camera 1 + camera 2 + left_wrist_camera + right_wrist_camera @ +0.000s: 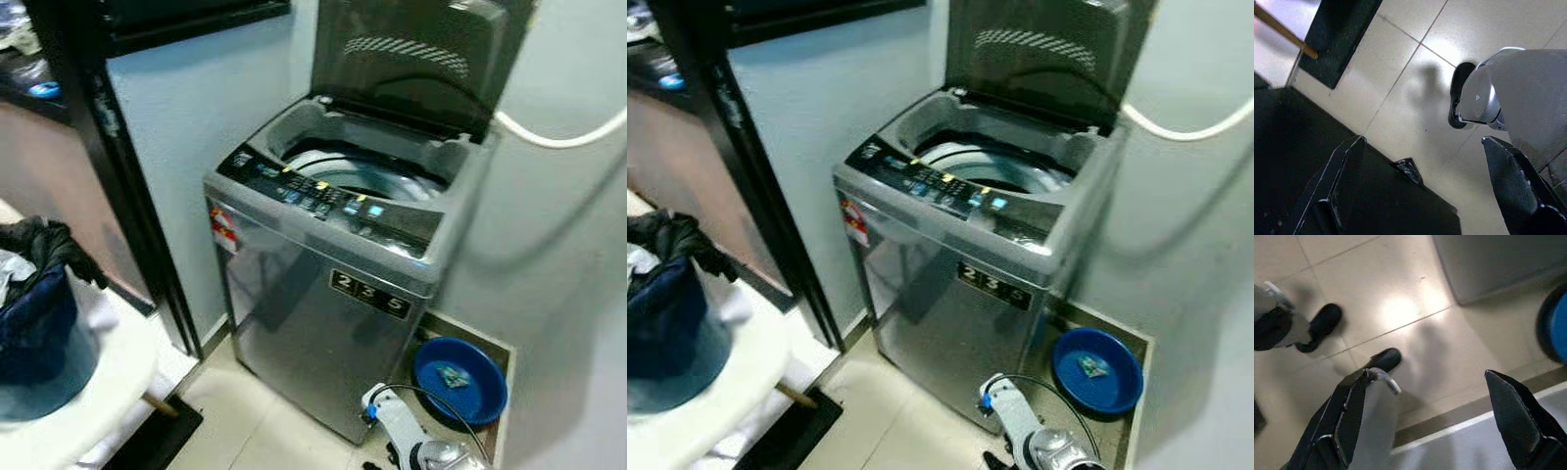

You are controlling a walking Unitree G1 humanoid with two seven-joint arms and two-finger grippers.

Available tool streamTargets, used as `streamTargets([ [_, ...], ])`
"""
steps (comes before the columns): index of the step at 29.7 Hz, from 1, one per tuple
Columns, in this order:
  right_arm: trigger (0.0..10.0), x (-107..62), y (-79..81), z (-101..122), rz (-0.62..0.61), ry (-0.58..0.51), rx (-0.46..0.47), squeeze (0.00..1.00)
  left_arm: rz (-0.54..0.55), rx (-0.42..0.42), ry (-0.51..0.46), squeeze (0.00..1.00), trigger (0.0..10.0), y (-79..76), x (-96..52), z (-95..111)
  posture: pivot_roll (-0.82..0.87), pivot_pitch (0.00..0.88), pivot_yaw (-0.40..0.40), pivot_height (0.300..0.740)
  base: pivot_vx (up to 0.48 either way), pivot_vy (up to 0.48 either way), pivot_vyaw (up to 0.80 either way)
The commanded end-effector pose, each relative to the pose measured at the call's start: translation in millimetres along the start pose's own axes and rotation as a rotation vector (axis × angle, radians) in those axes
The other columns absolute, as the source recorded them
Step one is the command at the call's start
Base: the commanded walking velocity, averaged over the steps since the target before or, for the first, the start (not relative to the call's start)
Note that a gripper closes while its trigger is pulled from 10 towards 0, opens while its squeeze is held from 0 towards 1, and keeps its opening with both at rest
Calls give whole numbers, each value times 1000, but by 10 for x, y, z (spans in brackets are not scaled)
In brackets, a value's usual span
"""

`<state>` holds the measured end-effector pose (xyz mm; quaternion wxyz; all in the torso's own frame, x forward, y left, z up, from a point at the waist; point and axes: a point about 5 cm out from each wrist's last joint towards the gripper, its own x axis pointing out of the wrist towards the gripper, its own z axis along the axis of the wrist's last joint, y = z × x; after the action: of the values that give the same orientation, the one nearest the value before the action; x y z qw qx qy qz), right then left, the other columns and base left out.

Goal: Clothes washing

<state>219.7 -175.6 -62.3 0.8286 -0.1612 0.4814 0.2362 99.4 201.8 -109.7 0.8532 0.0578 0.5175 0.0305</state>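
The washing machine (343,264) stood lid-up at frame centre, clothes (39,250) piled at lower left; both empty grippers hung spread wide, so laundry risked dropping onto the floor (1415,73) in transit.

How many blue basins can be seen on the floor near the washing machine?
1. The blue basin sits on the floor at the right of the washing machine, close to the wall. Others may be hidden behind the machine.

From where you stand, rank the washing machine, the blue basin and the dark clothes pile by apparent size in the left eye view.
1. Washing machine, by far the largest.
2. Dark clothes pile, cut off by the picture's edge and nearer the camera, so its rank is unsure.
3. Blue basin, the smallest.
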Motion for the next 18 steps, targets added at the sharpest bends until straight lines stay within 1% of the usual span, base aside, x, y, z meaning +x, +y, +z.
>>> streamTargets([
  [1, 10000, 23, 69, -134, -31, 63, -33, 0, -41, 29, 44, 0, 10000, -175, -20, -102, 175, 0, -82, 740, 0, 0, 763],
  [3, 10000, 23, 69, -134, -31, 63, -33, 0, -41, 29, 44, 0, 10000, -175, -20, -102, 175, 0, -82, 740, 0, 0, 763],
  [5, 10000, 49, 177, -267, -36, 122, -129, 0, -19, 53, 53, 0, 10000, -173, -20, -111, 196, 0, -86, 740, 0, 0, 763],
  [7, 10000, 49, 177, -267, -36, 122, -129, 0, -19, 53, 53, 0, 10000, -173, -20, -111, 196, 0, -86, 740, 0, 0, 763],
  [8, 10000, 57, 205, -290, -42, 133, -166, 0, -9, 71, 53, 0, 10000, -162, -18, -105, 199, 0, -84, 740, 0, 0, 763],
  [9, 10000, 57, 205, -290, -42, 133, -166, 0, -9, 71, 53, 0, 10000, -162, -18, -105, 199, 0, -84, 740, 0, 0, 763],
  [11, 10000, 56, 199, -315, -69, 142, -194, 0, 5, 106, 48, 0, 10000, -133, -13, -87, 208, 0, -85, 740, 0, 0, 763],
  [18, 10000, 46, 173, -358, -100, 159, -210, 0, 25, 128, 45, 0, 10000, -91, -10, -77, 213, 0, -85, 740, 0, 0, 761],
])
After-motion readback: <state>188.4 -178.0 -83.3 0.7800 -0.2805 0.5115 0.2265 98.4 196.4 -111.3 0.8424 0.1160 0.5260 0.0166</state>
